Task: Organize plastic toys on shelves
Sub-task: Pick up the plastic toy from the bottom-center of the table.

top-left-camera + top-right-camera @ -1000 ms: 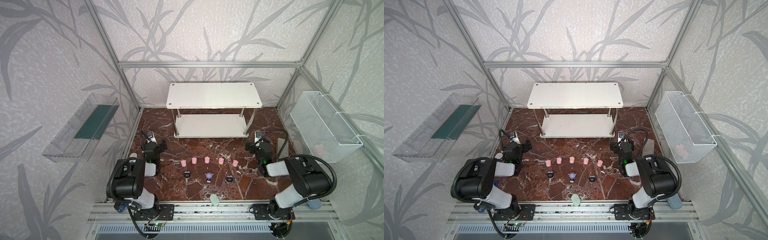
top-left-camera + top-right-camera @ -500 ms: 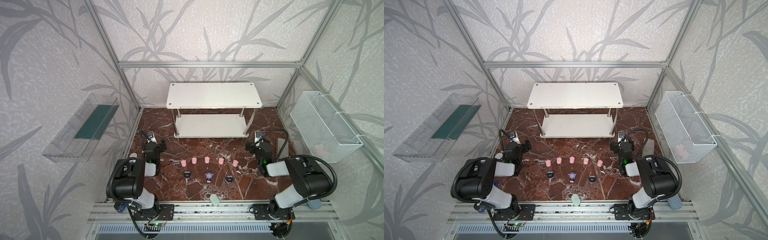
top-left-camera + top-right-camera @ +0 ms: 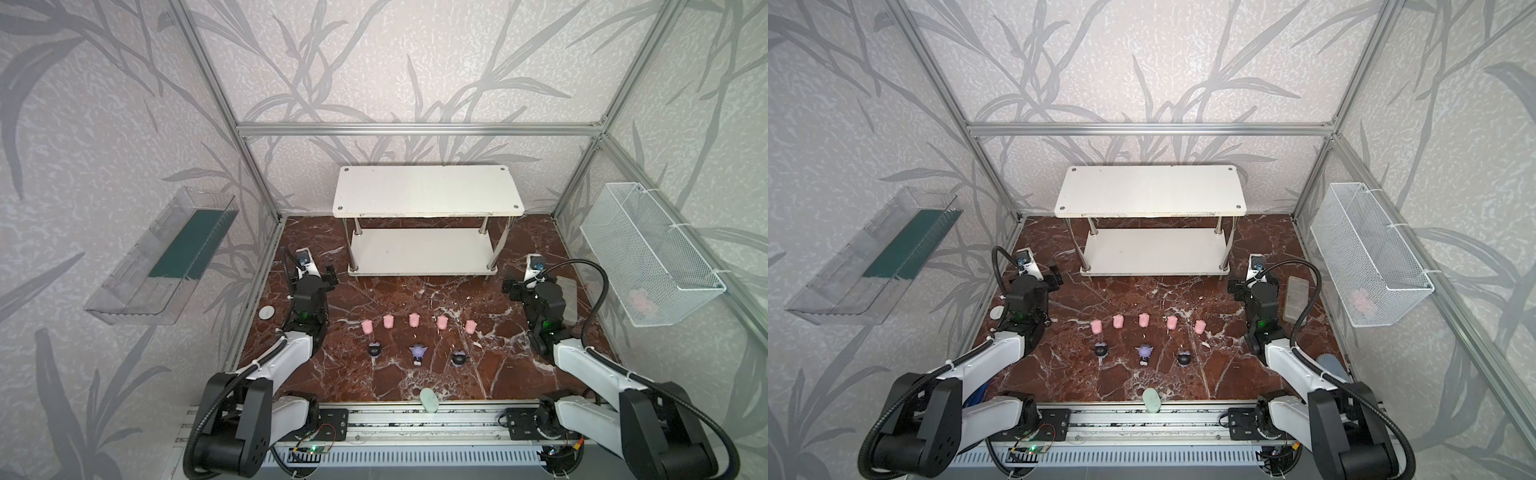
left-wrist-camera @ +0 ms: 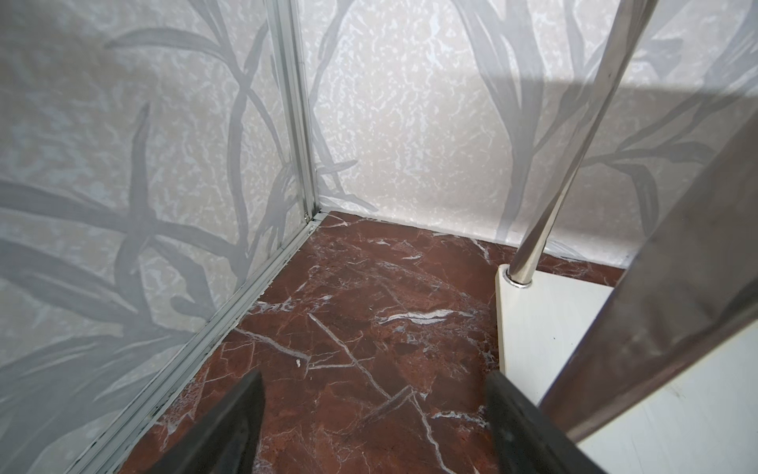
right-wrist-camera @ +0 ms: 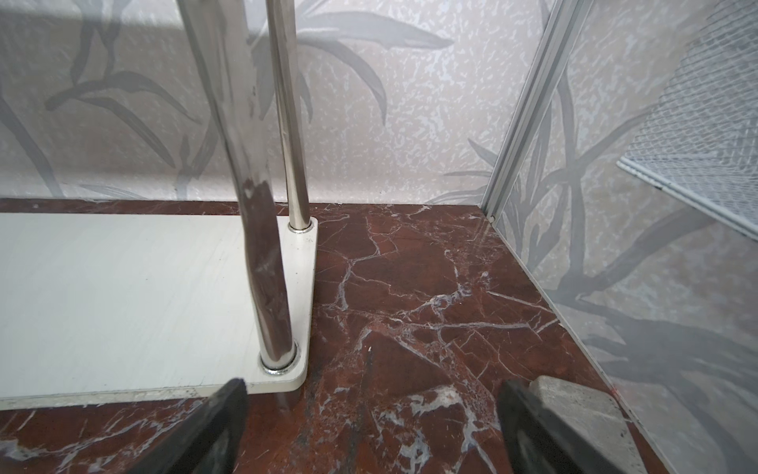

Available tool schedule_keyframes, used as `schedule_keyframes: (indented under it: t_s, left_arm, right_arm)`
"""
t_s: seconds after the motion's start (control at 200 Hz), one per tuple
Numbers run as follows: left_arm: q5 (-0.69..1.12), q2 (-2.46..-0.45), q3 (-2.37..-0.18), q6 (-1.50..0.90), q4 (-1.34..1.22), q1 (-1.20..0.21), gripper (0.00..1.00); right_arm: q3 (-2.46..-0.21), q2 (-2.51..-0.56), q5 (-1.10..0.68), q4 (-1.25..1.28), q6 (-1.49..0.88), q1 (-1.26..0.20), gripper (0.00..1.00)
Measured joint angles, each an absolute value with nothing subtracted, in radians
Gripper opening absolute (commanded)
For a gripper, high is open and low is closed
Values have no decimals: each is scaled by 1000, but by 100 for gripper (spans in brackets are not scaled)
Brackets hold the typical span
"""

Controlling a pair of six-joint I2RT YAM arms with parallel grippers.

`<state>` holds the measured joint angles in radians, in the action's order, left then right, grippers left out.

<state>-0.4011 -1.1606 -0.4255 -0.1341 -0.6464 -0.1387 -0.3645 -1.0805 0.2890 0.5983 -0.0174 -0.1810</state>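
Several pink pig toys [image 3: 414, 319] stand in a row on the marble floor, seen in both top views. In front of them are two black figurines [image 3: 375, 350] [image 3: 459, 357] and a purple one [image 3: 418, 353]. The white two-tier shelves [image 3: 428, 191] stand at the back with both boards bare. My left gripper [image 3: 329, 276] sits low by the shelves' left end, open over bare floor [image 4: 373, 381]. Over by the right end, my right gripper [image 3: 510, 287] is open too, nothing between its fingers [image 5: 371, 385]. Both are well behind the toys.
A grey block [image 5: 574, 406] lies just beside the right gripper's outer finger. A white disc [image 3: 267, 312] lies by the left wall and a pale green oval [image 3: 429, 400] at the front edge. A clear tray [image 3: 162, 253] and a wire basket [image 3: 648, 253] hang on the side walls.
The left gripper's jaws have narrowed a little. The toys and the shelves stay where they were, but both arms have moved.
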Motion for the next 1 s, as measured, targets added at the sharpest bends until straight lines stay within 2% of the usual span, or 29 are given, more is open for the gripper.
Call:
schedule_keyframes:
  t_s: [0.27,0.49,0.655,0.79,1.0]
  left_arm:
    - [-533,-1005,-426,-285,-385,-298,82]
    - [-558,-808,-424,-416,-165,-339,82]
    - [-561,-736,-406,-461,-84,-344,82]
    - [-560,-755,-405,-467,-72,-345,82]
    - [-556,-791,-405,-469,-83,-345,82]
  right_arm:
    - [-382,-793,287,218,-145,-220,95]
    - [-411,-652,231,-65,-239,-296,95]
    - [-412,-592,200,-205,-289,-498,93]
    - [-413,-590,201,-281,-307,-685,92]
    - [-413,-598,187,-360,-346,-888,92]
